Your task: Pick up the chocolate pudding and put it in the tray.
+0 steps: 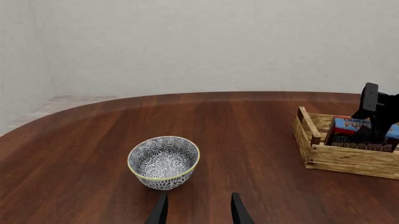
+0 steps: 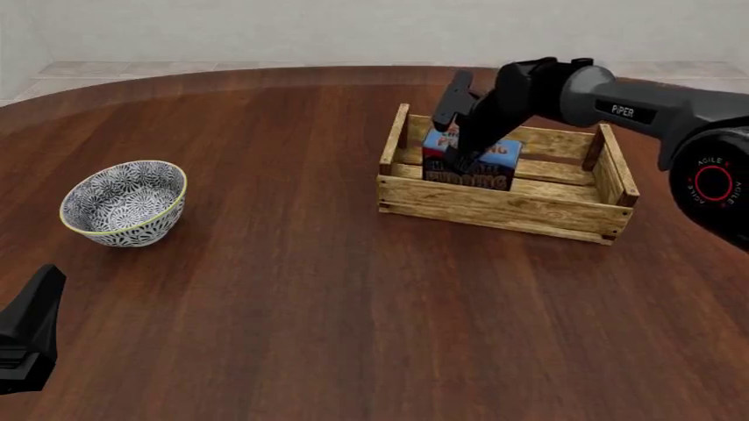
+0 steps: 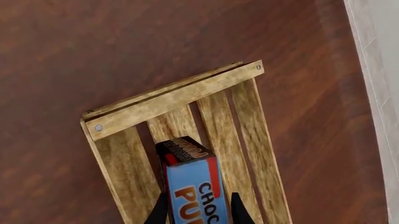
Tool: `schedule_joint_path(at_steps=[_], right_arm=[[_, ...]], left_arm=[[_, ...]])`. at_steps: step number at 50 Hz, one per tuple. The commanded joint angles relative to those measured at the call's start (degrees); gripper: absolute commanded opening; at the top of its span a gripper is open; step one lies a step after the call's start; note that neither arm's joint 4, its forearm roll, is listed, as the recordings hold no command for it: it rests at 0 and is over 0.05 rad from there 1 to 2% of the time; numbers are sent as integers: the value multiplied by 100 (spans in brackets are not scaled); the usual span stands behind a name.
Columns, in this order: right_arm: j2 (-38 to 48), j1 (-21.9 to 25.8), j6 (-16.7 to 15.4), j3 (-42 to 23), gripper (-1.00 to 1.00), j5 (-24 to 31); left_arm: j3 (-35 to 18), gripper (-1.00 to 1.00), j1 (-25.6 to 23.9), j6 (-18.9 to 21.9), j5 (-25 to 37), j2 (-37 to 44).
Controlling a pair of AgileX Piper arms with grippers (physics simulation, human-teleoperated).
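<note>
The right gripper is open around the chocolate pudding (image 2: pixel 473 161), which stands inside the tray (image 2: pixel 503 203) at its left end; left gripper (image 1: pixel 198 210) spread, near the bowl (image 2: pixel 124 203)

The scene is viewed from above and behind in the front view, facing forward and down. The bowl (image 1: pixel 163 162) is seen low and close ahead of the left wrist camera's fingertips. The tray (image 3: pixel 176 100) is framed steeply and nearest beyond the right fingertips, and is shared by all views.
</note>
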Motion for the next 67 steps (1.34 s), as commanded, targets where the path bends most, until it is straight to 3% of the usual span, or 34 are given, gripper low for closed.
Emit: schedule_joint_path(at_steps=[1,20,37,51,62,67], right_arm=[[-21,-24,60,-2,100,73],[-656,16,52,-115,100,441],[-1485,59,-41,182,100,647],[-2492,60,-58,804,100,666],[-3488,99,181,1296,100,630],[-4162,211,193,1907,100,503]], left_arm=[[0,100,0,0,0,0],[0,100,0,0,0,0],[0,100,0,0,0,0],[0,100,0,0,0,0],[0,100,0,0,0,0],[0,100,0,0,0,0]])
